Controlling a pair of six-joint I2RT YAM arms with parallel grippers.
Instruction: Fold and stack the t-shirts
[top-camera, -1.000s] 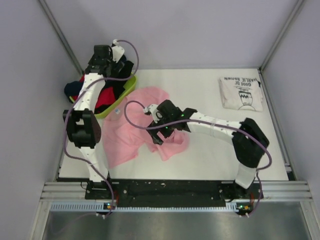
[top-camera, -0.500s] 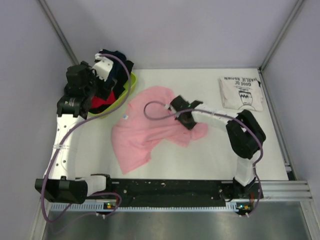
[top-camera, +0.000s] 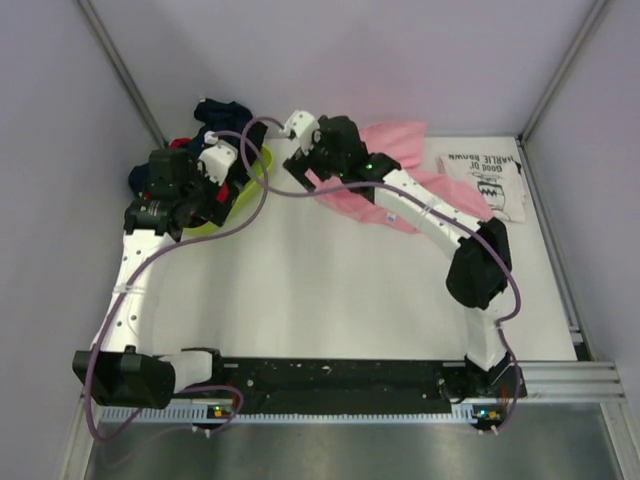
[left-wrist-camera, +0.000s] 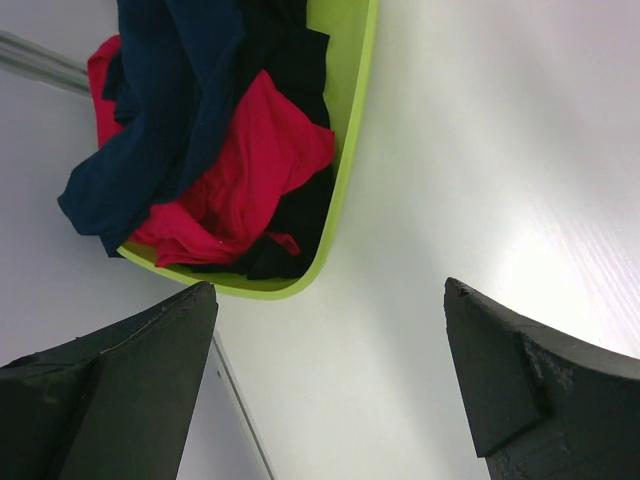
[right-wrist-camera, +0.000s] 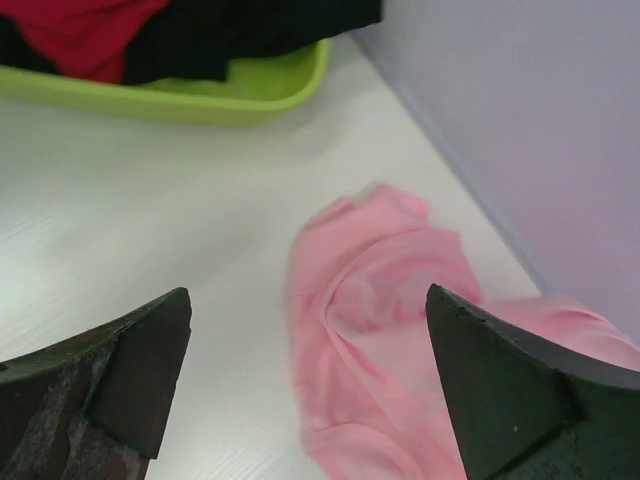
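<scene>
The light-pink t-shirt (top-camera: 400, 140) lies crumpled at the far back of the table, partly under my right arm. It shows in the right wrist view (right-wrist-camera: 400, 340) below the fingers. My right gripper (top-camera: 305, 163) is open and empty above the shirt's left end; in the right wrist view (right-wrist-camera: 308, 300) its jaws stand wide apart. The white t-shirt with black lettering (top-camera: 483, 185) lies folded at the back right. My left gripper (top-camera: 228, 185) is open and empty beside the basket, and its jaws also stand wide apart in the left wrist view (left-wrist-camera: 330, 290).
The lime-green basket (top-camera: 258, 170) with red, navy and black clothes stands at the back left, seen also in the left wrist view (left-wrist-camera: 345, 180) and the right wrist view (right-wrist-camera: 230, 95). Grey walls and metal posts close in the table.
The pink shirt has gone from the table's middle to the far back. My right gripper went with it and is now open over it. My left gripper shifted slightly by the basket.
</scene>
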